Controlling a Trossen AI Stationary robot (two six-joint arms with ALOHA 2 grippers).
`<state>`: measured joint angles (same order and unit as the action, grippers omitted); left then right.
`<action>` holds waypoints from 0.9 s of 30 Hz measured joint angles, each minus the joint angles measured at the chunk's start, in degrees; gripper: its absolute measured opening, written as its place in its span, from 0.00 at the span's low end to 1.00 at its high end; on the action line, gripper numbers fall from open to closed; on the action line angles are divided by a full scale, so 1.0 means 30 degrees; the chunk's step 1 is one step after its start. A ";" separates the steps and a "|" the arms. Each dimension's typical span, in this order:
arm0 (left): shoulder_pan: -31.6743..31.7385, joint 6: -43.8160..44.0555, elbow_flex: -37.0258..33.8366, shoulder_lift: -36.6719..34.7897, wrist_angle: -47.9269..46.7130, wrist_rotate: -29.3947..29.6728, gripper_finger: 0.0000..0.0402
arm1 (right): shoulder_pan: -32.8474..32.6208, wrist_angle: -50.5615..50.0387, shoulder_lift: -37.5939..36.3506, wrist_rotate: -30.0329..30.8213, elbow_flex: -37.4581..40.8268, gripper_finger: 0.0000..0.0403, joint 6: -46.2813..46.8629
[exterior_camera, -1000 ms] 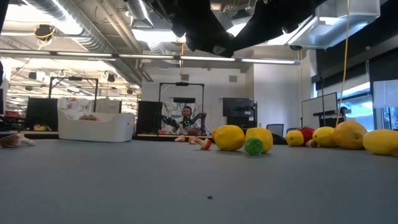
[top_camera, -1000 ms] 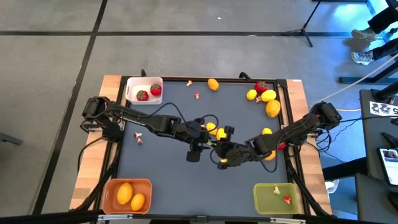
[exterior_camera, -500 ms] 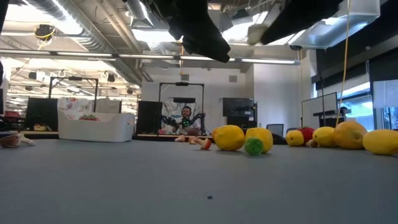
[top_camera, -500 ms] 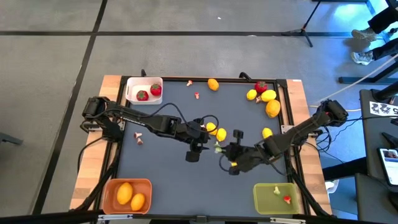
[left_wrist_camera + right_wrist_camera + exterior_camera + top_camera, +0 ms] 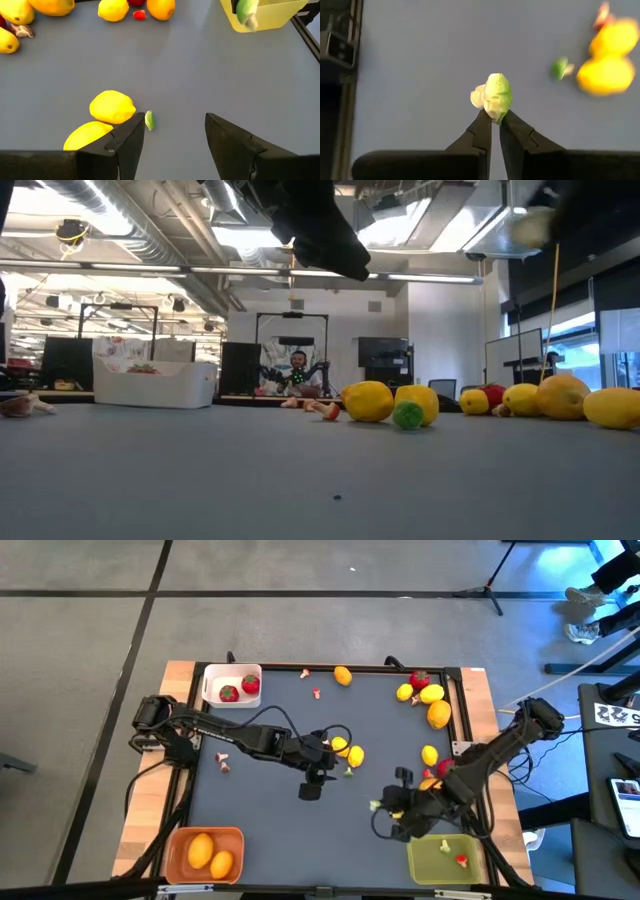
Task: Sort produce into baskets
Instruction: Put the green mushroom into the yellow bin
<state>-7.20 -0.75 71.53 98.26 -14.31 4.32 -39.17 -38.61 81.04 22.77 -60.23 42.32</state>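
My right gripper (image 5: 384, 810) is shut on a small pale-green produce piece (image 5: 493, 96), above the table just left of the olive-green basket (image 5: 440, 858); the piece also shows in the high view (image 5: 376, 805). My left gripper (image 5: 175, 135) is open and empty at mid-table (image 5: 315, 780). It hovers beside two yellow lemons (image 5: 347, 751) and a small green bit (image 5: 149, 120) that lie on the table. The white basket (image 5: 232, 685) holds two strawberries. The orange basket (image 5: 205, 852) holds two yellow-orange fruits. My right gripper pinches the lower end (image 5: 492, 114) of the pale-green piece between its two fingertips (image 5: 482, 125). The piece stands out beyond the fingertips. It is lifted clear of the table.
Lemons and a strawberry (image 5: 425, 695) lie at the far right corner. An orange citrus (image 5: 343, 675) lies near the far edge. A lemon (image 5: 429, 753) and red bits lie by the right arm. Tiny bits (image 5: 222, 760) lie at the left. The olive-green basket holds small bits (image 5: 461, 860).
My right gripper has gone from beside the two lemons at mid-table toward the table's right and near edges, toward the olive-green basket. It has carried the pale-green piece clear of the table and stayed shut on it.
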 joint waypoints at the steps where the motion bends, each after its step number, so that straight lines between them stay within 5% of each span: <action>1: 0.0000 -0.0001 0.0000 0.0000 0.0007 0.0000 0.51 | -0.0167 -0.0324 -0.0013 -0.0428 0.0000 0.08 0.0811; 23: 0.0022 -0.0533 0.0000 0.0357 0.0957 -0.0015 0.51 | -0.5034 -0.4053 0.0357 -0.7861 0.0007 0.08 1.9589; 27: 0.0149 -0.0533 0.0000 0.0350 0.1007 -0.0022 0.51 | -0.5679 -0.4100 0.0945 -0.8873 0.0007 0.08 2.1028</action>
<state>-6.75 -2.35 71.53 99.31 -11.28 4.25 -56.21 -50.91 83.87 -3.85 -60.20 105.40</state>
